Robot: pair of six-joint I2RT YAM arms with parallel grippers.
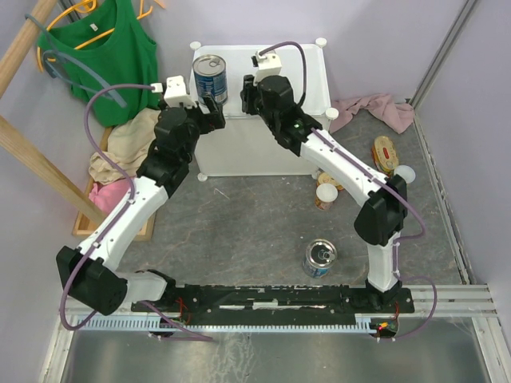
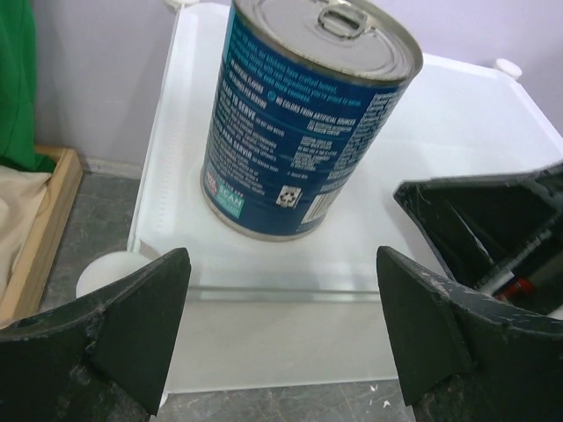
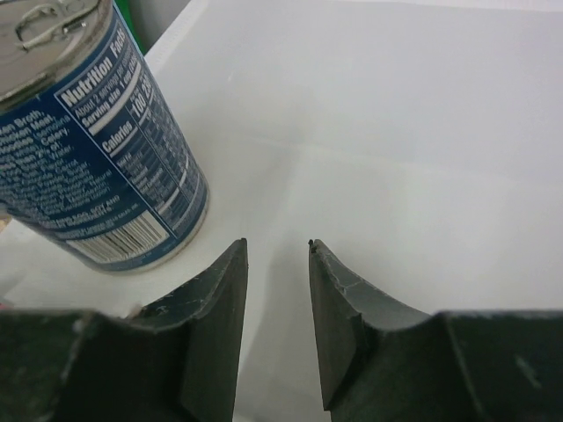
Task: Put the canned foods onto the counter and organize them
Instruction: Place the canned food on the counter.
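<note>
My left pincer (image 2: 281, 264) gapes wide and empty before the blue-labelled can (image 2: 303, 123) upright near the far-left corner of the worktop (image 2: 457, 114), my right pincer (image 3: 277, 246) narrowly parted, seemingly empty, beside it.

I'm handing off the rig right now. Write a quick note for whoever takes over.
Left claw: open, empty, facing the blue can on the counter.
Right claw: partly open, empty, over the counter beside that can.
Done: one blue can stands upright on the counter's left side.
Left: the second blue can, two white-topped cans and an oval tin are on the floor; another tin looks half hidden under the right arm.
</note>
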